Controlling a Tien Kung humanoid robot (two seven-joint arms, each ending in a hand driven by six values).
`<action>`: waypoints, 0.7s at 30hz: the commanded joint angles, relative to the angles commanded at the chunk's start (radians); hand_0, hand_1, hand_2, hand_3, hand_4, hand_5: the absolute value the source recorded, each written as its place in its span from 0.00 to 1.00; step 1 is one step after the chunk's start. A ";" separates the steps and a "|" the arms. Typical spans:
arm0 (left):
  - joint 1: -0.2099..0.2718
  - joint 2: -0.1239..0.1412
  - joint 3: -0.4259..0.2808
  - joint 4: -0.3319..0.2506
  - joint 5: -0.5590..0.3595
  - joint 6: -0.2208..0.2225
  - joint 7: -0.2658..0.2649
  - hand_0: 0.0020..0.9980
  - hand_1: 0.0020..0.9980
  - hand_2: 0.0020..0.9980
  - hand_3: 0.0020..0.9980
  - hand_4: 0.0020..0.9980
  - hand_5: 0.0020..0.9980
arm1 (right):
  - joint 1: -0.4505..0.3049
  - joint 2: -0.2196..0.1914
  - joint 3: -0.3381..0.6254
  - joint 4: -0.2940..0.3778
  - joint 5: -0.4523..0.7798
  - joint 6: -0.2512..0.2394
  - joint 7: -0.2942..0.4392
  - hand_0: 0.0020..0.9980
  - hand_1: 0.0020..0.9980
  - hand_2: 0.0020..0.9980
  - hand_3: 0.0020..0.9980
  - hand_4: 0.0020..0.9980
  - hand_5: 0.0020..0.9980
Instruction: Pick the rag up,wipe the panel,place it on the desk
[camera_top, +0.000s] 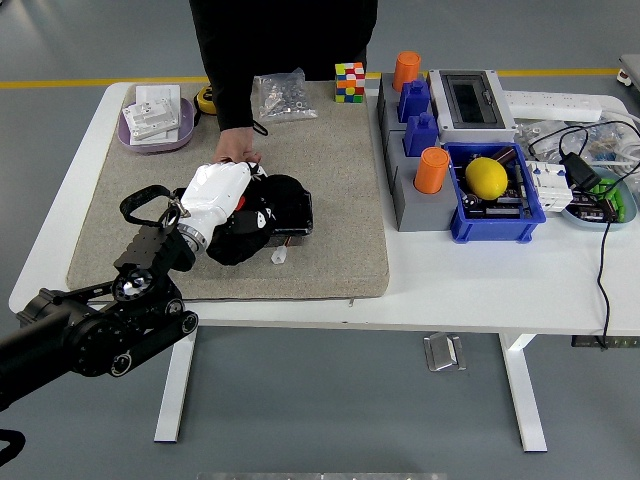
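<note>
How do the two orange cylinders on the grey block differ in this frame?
The far orange cylinder stands at the far end of the grey block, beside the multicoloured puzzle cube; the near orange cylinder stands towards the block's near end, next to the blue bin holding a yellow lemon. The near one looks wider here. Both are upright, orange and untouched.

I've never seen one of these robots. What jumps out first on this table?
The robot's left hand, white-backed on a black arm, presses a black rag onto a black panel on the grey mat. A person's hand rests just behind it. To the right, a yellow lemon sits in a blue bin.
</note>
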 joint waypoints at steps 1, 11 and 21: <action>-0.003 -0.002 0.006 -0.002 0.000 -0.001 0.001 0.22 0.15 0.53 0.40 0.30 0.00 | 0.000 0.000 0.000 0.000 -0.001 0.000 0.000 0.75 0.68 0.71 0.60 0.95 0.59; -0.027 -0.016 0.072 -0.026 0.000 -0.006 0.009 0.22 0.15 0.53 0.41 0.31 0.00 | 0.002 -0.004 -0.003 0.000 -0.004 0.002 -0.003 0.75 0.68 0.71 0.60 0.95 0.59; -0.030 -0.021 0.081 -0.039 0.004 -0.009 0.013 0.22 0.15 0.53 0.41 0.31 0.00 | 0.001 -0.002 0.001 0.000 -0.009 0.002 -0.004 0.75 0.68 0.71 0.60 0.95 0.59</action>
